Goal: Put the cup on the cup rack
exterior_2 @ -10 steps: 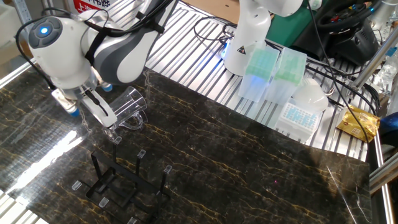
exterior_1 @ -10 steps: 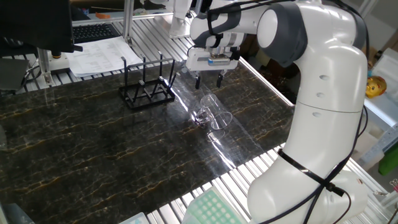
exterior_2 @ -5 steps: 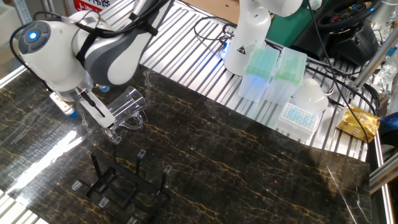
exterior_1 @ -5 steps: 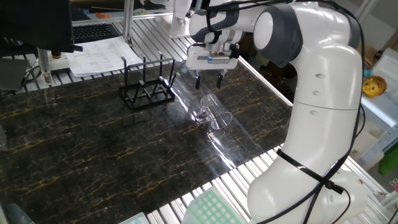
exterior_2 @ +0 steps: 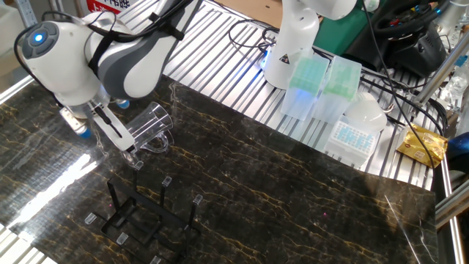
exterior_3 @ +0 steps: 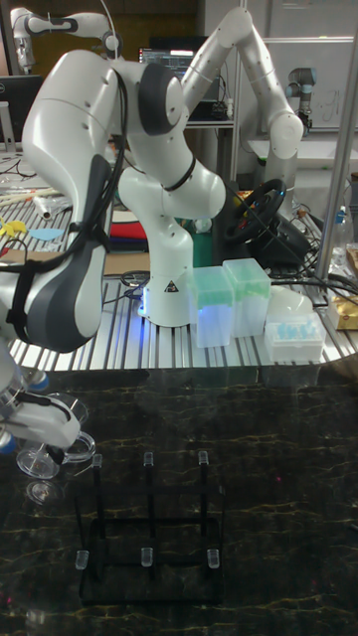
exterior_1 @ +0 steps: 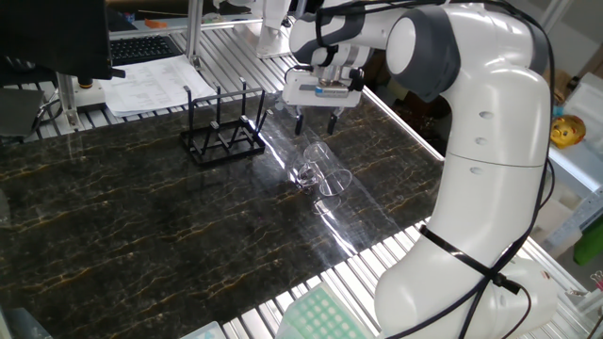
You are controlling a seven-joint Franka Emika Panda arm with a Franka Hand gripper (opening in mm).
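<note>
The clear glass cup [exterior_1: 321, 170] appears to lie on its side on the dark marble tabletop, to the right of the black wire cup rack [exterior_1: 222, 133]. My gripper [exterior_1: 317, 121] hangs just above and behind the cup, open, with nothing between its fingers. In the other fixed view the cup [exterior_2: 151, 128] lies beside the gripper [exterior_2: 110, 136], and the rack [exterior_2: 145, 217] stands nearer the front edge. In the tall fixed view the cup [exterior_3: 46, 463] is at the far left, partly hidden by the gripper [exterior_3: 42, 437], left of the rack [exterior_3: 149, 538].
Papers [exterior_1: 151, 83] and a keyboard [exterior_1: 141, 47] lie behind the rack. Green and clear pipette-tip boxes [exterior_2: 322, 88] stand beside a second robot's base [exterior_2: 289, 44]. A yellow packet [exterior_2: 421, 143] lies at the right. Ribbed metal rails [exterior_1: 283, 301] border the tabletop.
The arm's wrist has shifted slightly and the gripper has stayed at the same height above the cup. Cup and rack have not moved.
</note>
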